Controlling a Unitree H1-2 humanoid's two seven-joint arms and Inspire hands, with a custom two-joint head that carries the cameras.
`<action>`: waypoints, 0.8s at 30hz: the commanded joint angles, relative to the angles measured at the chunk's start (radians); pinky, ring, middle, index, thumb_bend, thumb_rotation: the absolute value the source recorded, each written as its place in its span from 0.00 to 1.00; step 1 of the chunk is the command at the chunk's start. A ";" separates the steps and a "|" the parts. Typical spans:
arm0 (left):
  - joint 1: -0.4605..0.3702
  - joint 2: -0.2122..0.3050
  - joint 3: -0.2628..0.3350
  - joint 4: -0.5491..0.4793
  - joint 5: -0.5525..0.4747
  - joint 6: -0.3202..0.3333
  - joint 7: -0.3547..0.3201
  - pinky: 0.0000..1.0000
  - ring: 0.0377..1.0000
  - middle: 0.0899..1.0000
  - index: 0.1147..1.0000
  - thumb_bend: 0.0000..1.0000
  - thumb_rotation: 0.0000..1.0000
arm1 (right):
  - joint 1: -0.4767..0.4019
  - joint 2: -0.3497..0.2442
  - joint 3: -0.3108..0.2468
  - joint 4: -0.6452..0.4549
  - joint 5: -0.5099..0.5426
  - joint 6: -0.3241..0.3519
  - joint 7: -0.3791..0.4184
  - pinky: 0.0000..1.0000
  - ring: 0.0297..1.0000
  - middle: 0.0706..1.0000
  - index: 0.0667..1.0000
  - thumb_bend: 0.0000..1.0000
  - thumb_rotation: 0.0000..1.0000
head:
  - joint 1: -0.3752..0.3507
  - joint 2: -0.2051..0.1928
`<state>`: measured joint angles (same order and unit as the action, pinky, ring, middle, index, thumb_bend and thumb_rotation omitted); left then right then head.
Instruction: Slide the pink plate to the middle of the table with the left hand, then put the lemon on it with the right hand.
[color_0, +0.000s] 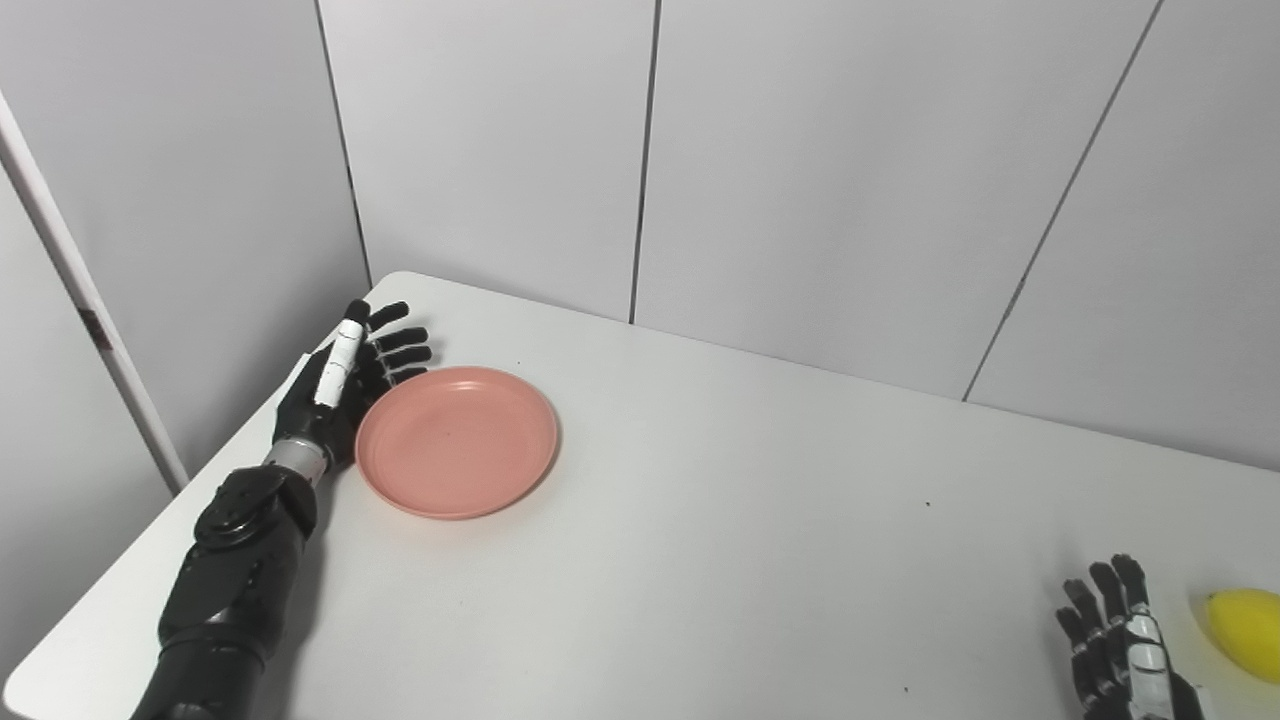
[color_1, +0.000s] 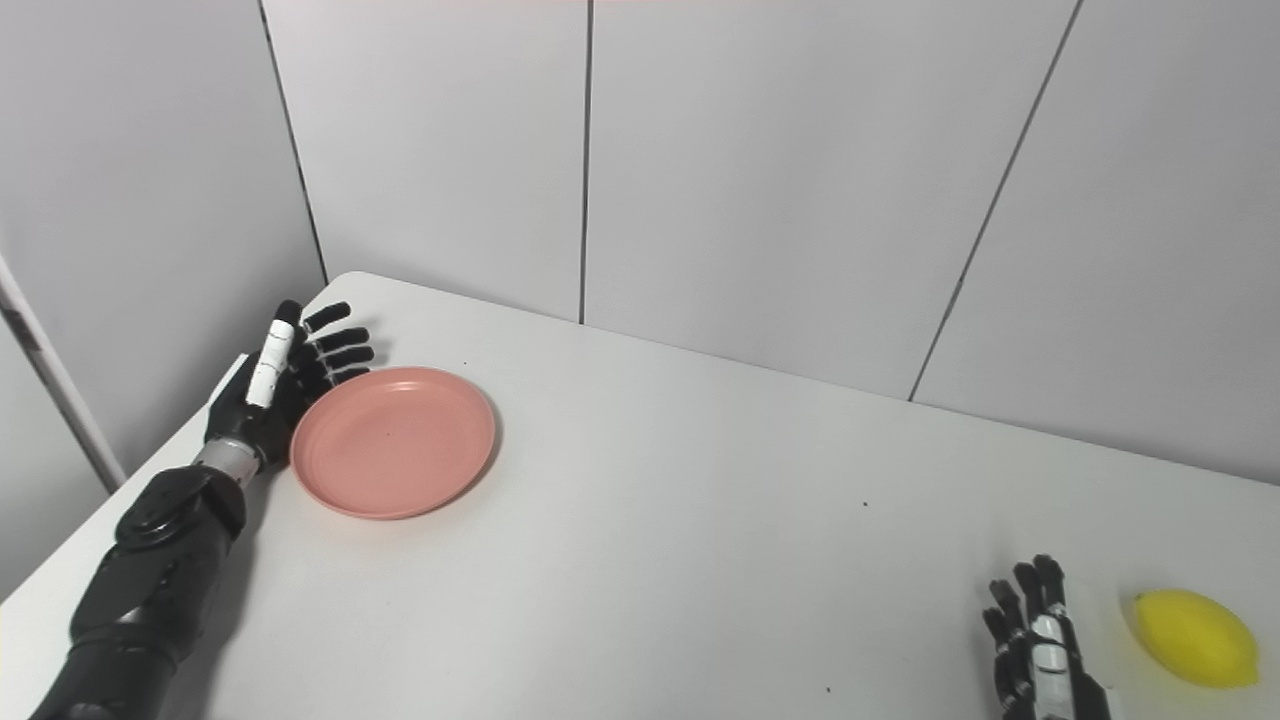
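Resting spread beside pink plate (color_0: 456, 441) rim, left hand (color_0: 340, 385), right hand (color_1: 1040, 655) spread beside lemon (color_1: 1195, 637), bare table (color_0: 760, 520) between.

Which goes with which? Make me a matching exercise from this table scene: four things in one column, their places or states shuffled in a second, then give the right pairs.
Column one:
1. pink plate
2. lemon
3. left hand
4. right hand

Column two:
A. open, at the table's near right, just left of the yellow fruit
B. lying at the table's near right, held by nothing
C. open, fingers spread beside the left rim of the dish
D. empty, on the left part of the table

Pairs: 1-D, 2-B, 3-C, 4-A
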<state>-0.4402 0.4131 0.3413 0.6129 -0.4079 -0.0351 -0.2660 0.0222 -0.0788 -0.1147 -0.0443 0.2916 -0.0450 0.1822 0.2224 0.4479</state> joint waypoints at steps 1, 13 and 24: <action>-0.011 0.006 -0.009 -0.024 -0.002 0.008 -0.015 0.65 0.66 0.63 0.73 0.92 0.78 | 0.054 0.030 0.015 0.055 0.010 0.000 0.002 1.00 0.97 1.00 1.00 0.61 0.83 | -0.001 0.003; 0.036 -0.034 -0.024 -0.144 0.000 0.065 0.023 0.66 0.66 0.63 0.73 0.96 0.76 | 0.052 0.035 0.010 0.060 0.020 -0.001 0.000 1.00 0.97 0.99 1.00 0.63 0.80 | -0.001 0.007; 0.092 -0.124 -0.030 -0.254 0.104 0.054 0.195 0.67 0.69 0.69 0.72 0.95 0.78 | 0.052 0.038 0.013 0.056 0.014 -0.002 -0.002 1.00 0.97 0.99 1.00 0.62 0.80 | -0.008 0.010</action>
<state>-0.3452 0.2928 0.3086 0.3730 -0.3197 0.0235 -0.1006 0.0211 -0.0753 -0.1159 -0.0439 0.2942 -0.0452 0.1805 0.2148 0.4571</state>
